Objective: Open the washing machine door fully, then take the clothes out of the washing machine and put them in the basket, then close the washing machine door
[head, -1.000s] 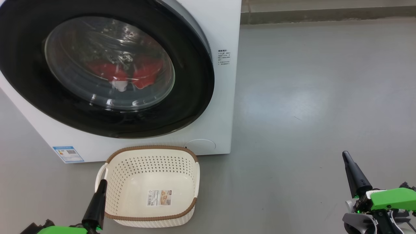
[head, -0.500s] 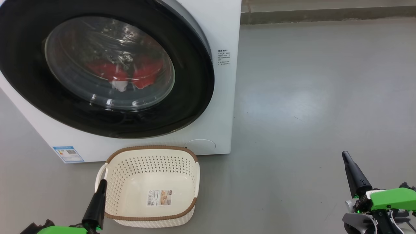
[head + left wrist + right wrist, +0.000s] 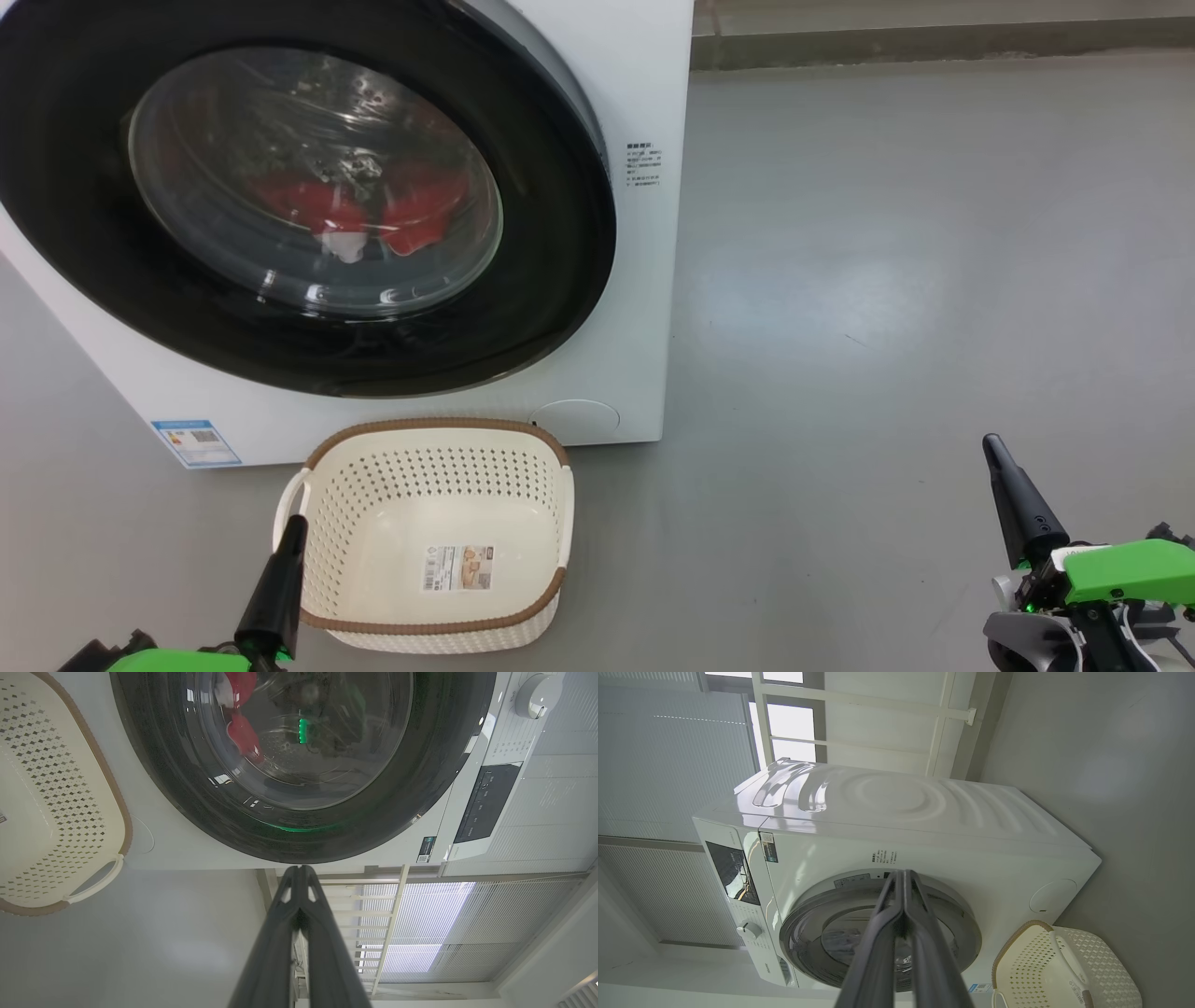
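One washing machine (image 3: 644, 280), its one door (image 3: 551, 233) closed over red clothes (image 3: 411, 210), at upper left; one basket (image 3: 434, 429) at lower centre, beside the left gripper (image 3: 297, 525), far left of the right gripper (image 3: 994, 448), both grippers' fingers pressed together.

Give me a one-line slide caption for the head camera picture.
Ready to unload: left gripper and right gripper shut, empty basket before the washing machine, red clothes behind its door glass.

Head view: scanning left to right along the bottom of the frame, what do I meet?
left end effector → basket → bare grey floor → right end effector
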Available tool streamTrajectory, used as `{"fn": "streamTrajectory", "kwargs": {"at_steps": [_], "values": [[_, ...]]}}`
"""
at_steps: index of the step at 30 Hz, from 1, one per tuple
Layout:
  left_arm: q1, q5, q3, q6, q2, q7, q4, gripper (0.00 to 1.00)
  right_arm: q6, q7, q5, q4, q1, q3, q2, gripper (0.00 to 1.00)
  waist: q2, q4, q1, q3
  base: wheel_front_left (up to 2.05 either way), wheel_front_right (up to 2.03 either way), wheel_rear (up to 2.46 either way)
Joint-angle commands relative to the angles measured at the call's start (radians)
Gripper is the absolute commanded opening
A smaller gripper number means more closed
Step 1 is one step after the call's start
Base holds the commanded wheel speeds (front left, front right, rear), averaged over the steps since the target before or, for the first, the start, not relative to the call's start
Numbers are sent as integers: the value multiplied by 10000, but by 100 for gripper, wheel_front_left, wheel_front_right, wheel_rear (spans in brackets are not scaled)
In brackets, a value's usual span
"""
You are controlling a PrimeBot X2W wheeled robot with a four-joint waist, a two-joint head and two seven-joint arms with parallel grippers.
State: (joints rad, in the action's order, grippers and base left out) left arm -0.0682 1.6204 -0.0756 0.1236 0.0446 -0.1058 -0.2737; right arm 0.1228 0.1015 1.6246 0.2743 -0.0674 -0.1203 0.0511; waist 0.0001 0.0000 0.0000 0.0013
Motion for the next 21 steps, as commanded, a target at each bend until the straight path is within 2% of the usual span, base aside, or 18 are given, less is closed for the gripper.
{"fn": "streamTrajectory", "kwargs": {"at_steps": [1, 11, 12, 13, 15, 16, 21], "values": [[-444, -110, -373, 71, 74, -65, 249, 0, 79, 61, -104, -260, -445, 132, 49, 0, -1, 0, 0, 0, 0, 0, 0], [-444, -112, -375, 71, 72, -67, 249, 0, 79, 67, -110, -260, -446, 125, 44, 0, -1, 0, 0, 0, 0, 0, 0], [1, -2, -1, 0, -2, 2, -7, 100, -2, -1, 0, 8, 1, -3, -4, 100, -1, 0, 0, 0, 0, 0, 0], [42, -1, 24, 0, -6, 8, -76, 0, -2, -5, 6, 92, 37, 22, -11, 0, -1, 0, 0, 0, 0, 0, 0], [201, -2, 71, -4, -55, 11, -325, 0, -4, -7, 7, 348, 194, 44, -86, 0, -1, 0, 0, 1, 0, 0, 0], [308, -2, 95, -4, -82, 11, -443, 100, -4, -8, 7, 495, 302, 46, -143, 100, -1, -1, 0, 1, 0, 0, 0], [376, -98, 133, -1, -94, 139, -393, 100, -1, -119, -28, 500, 394, 139, -177, 100, -1, 11, 11, 13, 0, 0, 0]]}}
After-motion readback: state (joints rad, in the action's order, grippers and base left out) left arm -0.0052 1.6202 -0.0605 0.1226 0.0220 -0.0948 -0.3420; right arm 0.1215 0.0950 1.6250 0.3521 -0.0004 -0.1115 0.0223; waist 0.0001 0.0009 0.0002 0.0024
